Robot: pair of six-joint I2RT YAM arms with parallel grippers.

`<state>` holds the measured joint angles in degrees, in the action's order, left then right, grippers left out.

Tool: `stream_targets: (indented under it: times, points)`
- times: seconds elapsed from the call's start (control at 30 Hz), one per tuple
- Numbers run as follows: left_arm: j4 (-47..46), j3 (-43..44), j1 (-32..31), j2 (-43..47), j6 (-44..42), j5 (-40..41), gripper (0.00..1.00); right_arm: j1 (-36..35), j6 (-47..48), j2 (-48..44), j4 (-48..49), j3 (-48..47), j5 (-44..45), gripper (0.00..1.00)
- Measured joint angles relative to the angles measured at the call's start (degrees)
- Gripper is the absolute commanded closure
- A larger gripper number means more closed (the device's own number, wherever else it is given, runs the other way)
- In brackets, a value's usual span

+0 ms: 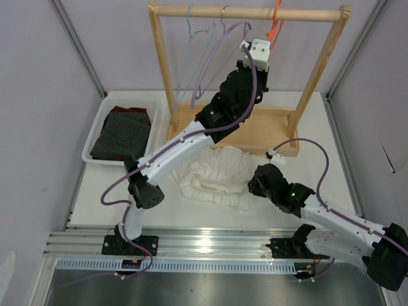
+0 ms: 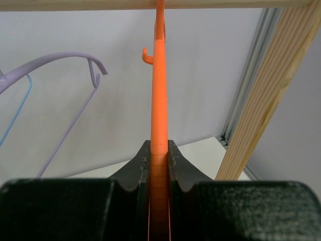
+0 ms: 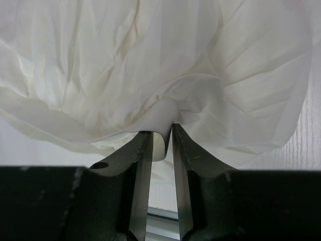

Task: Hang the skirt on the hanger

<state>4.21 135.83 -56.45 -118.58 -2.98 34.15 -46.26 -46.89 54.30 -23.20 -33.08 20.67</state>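
Skirt: white, crinkled, bunched heap on table.

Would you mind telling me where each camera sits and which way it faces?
Top: above and behind the bases, looking down on table, both arms, skirt.
Left wrist: faces the rack rail; left gripper clamps the hanger.
Right wrist: faces the skirt; right gripper is part open around a fold.
Shared: top and right wrist both show the skirt.
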Motion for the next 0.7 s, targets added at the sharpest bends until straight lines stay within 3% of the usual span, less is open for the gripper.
stream_targets:
  times: [0.23, 0.6, 0.7]
  points:
    - [-0.68, -5.11, 0.0, 3.39, -0.57, -1.03, 1.0, 0.07, 0.02, 0.0, 0.15, 0.02, -0.17, 0.73]
    - [-9.77, -28.06, 0.0, 17.38, -2.01, -6.29, 1.0, 0.26, 0.2, 0.04, 1.01, 0.09, -0.2, 0.75]
    - [-11.41, -30.47, 0.0, 19.02, -2.64, -7.65, 1.0, 0.26, 0.22, 0.35, 1.07, 0.09, -0.22, 0.76]
